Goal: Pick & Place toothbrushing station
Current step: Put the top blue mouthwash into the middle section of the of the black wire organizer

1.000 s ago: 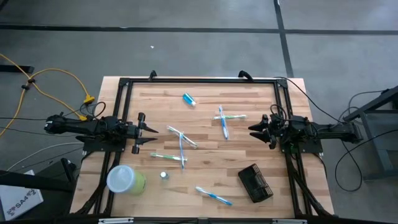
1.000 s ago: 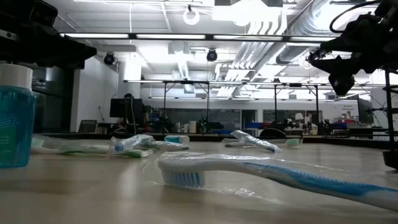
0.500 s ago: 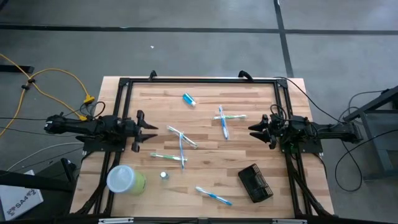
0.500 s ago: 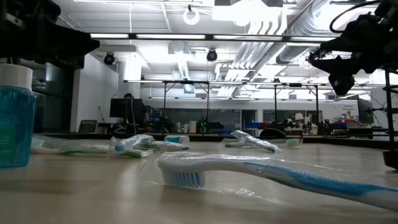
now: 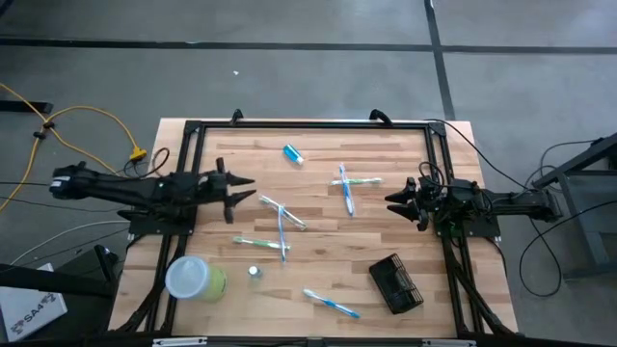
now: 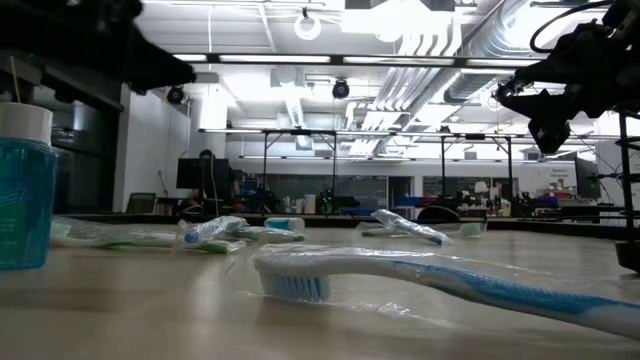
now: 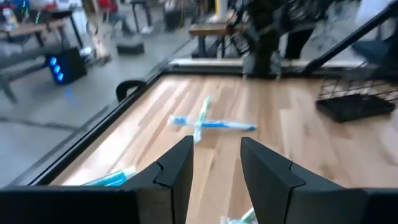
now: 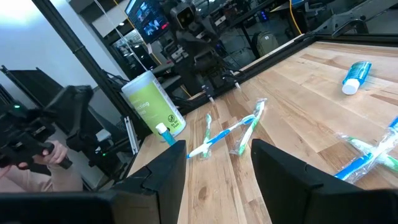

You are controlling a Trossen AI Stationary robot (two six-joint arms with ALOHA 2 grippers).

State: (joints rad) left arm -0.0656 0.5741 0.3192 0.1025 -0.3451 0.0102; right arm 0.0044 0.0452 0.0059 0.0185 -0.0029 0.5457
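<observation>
The toothbrushing station (image 5: 395, 283) is a small black wire-mesh box. It rests on the table (image 5: 318, 207) in the near right area, at an angle to the table edges, clear of both arms. No item can be seen in its compartments; the mesh interior is too small to check fully.

The left pincer (image 5: 236, 193) is above the left part of the table, pointing right toward the scattered toothbrushes. Its fingers (image 7: 177, 171) stand apart and grip nothing. The position suggests an approach over the table, not yet a grasp.

The right pincer (image 5: 393, 201) hangs at the right side of the table, well apart from the station. Its fingers (image 8: 165, 168) are also spread and empty. This arm appears to wait. It is the nearer arm to the station, but the left arm, already moving, is judged the likelier one to make the pick.

Loose items lie flat on the table:
- Wrapped toothbrushes (image 5: 281, 226) left of centre, crossed over one another.
- A crossed pair of toothbrushes (image 5: 347, 185) right of centre, farther back.
- One blue toothbrush (image 5: 331, 304) at the near edge, left of the station.
- A small blue tube (image 5: 293, 153) toward the far side.

A lime-green cup (image 5: 195, 279) with a whitish lid lies at the near left. Its contents cannot be seen.

The task is judged to be at its start: the station is untouched.
</observation>
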